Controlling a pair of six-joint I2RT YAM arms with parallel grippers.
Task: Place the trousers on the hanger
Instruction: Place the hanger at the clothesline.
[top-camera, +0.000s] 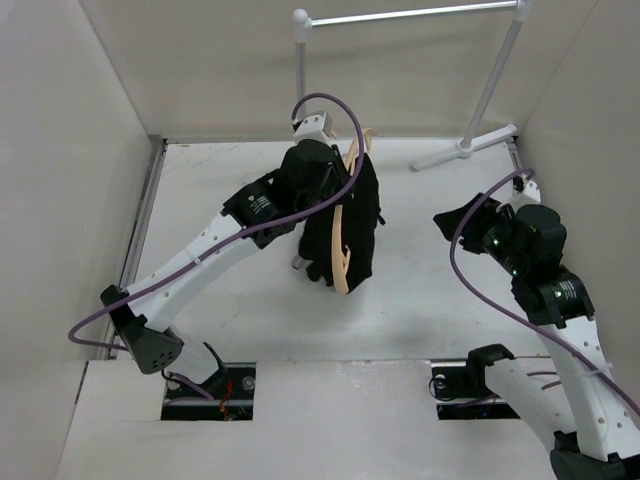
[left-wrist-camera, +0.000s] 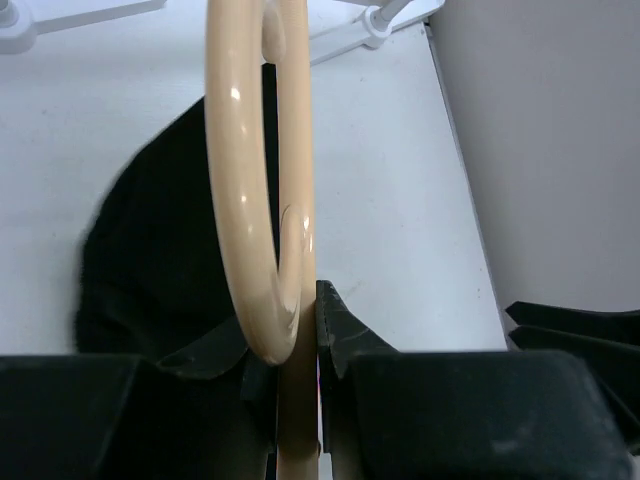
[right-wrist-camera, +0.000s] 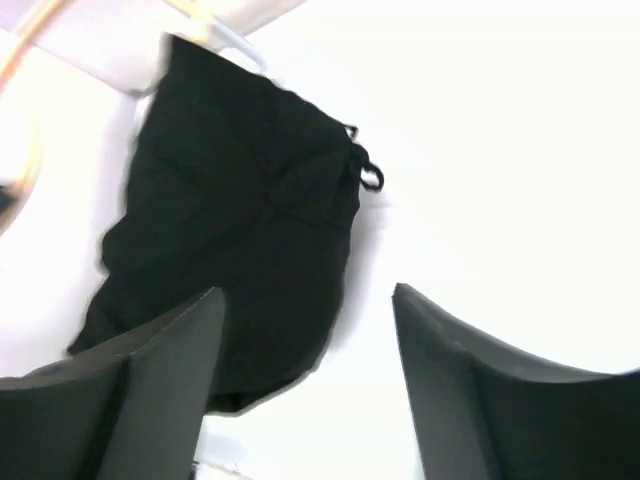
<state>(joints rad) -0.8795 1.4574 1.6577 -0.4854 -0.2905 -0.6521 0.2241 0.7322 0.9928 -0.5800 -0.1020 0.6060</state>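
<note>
top external view has the left gripper (top-camera: 318, 165) raised above the middle of the white table (top-camera: 250, 300), its jaws closed tight on the thin light tan wooden-looking clothes hanger (top-camera: 342, 262). the plain black soft-fabric trousers (top-camera: 362, 215) hang bunched over that hanger in one dark bundle, just to the 12 o'clock side of the table's centre; whether their lower edge touches the table cannot be told. in the left wrist view the gripper (left-wrist-camera: 300, 335) pinches the hanger's (left-wrist-camera: 245, 200) pale curved stem between its two black fingers (left-wrist-camera: 345, 335), and the trousers (left-wrist-camera: 160, 250) lie dark behind it, toward 9 o'clock. the right gripper (top-camera: 458, 218) sits at 3 o'clock of the bundle, apart from it, turned toward it and holding nothing. the right wrist view shows this gripper (right-wrist-camera: 308, 292) with its jaws spread wide and the trousers (right-wrist-camera: 240, 220) hanging beyond the gap, a small cord loop sticking out of the cloth at 2 o'clock. a silver metal rail with white feet (top-camera: 410, 15) stands at the far edge of the table, toward 1 o'clock.
</note>
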